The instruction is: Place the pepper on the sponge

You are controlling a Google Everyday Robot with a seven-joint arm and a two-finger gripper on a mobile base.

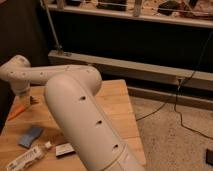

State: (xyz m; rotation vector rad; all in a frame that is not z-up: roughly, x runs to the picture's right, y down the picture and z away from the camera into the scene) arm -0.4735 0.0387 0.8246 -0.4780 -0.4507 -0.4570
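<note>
The orange pepper [17, 111] lies on the wooden table [112, 107] near its far left edge. The blue sponge [31, 135] lies flat closer to the front, a short way from the pepper. My white arm [75, 115] sweeps across the table to the left. Its wrist hangs over the left edge, and the gripper [31, 100] shows as pale, blurry fingers above the pepper. Nothing rests on the sponge.
A white bottle [27, 156] lies on its side at the front left, with a small flat box [65, 149] beside it. A metal rail and dark shelving [130, 35] stand behind the table. Cables [175, 102] trail on the speckled floor to the right.
</note>
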